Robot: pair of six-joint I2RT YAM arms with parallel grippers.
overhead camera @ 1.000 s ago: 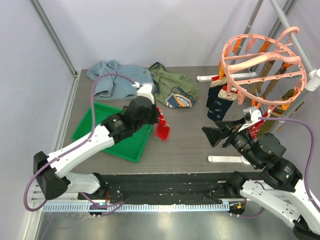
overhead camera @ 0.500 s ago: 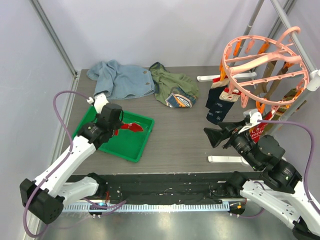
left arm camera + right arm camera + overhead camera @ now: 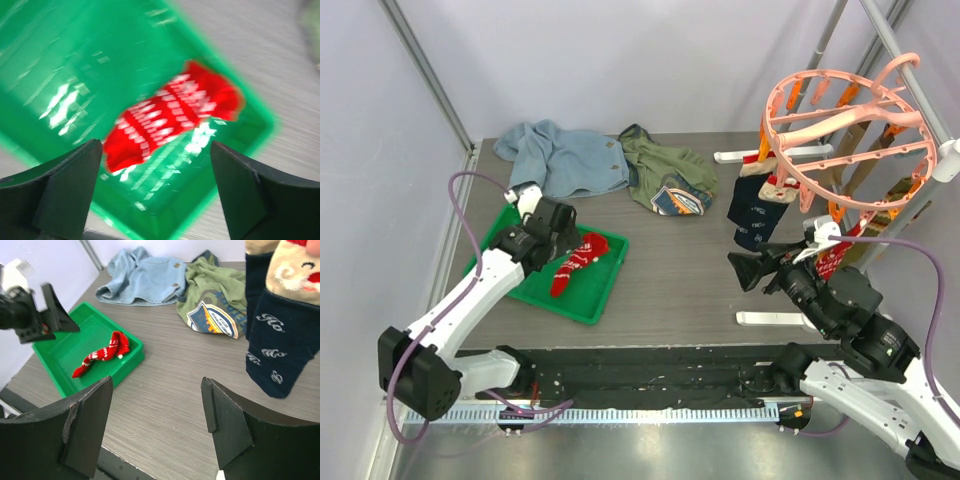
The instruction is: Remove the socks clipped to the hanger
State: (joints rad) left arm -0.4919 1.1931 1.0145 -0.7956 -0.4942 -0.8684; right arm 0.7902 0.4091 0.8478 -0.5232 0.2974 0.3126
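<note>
My left gripper [image 3: 156, 155] hangs above the green tray [image 3: 45, 60], jaws apart, empty. The red striped sock [image 3: 170, 122] lies inside (collection bin, I judge). My right gripper [image 3: 156, 415], jaws spread, faces the navy sock [image 3: 280, 340] clipped under the pink hanger [image 3: 820, 122].

The tray [image 3: 55, 65] under the left gripper [image 3: 155, 147] is glossy plastic — glare streaks everywhere. In it the red sock [image 3: 170, 120] looks like soft knit cloth, the table [image 3: 170, 390] matt woodgrain.
</note>
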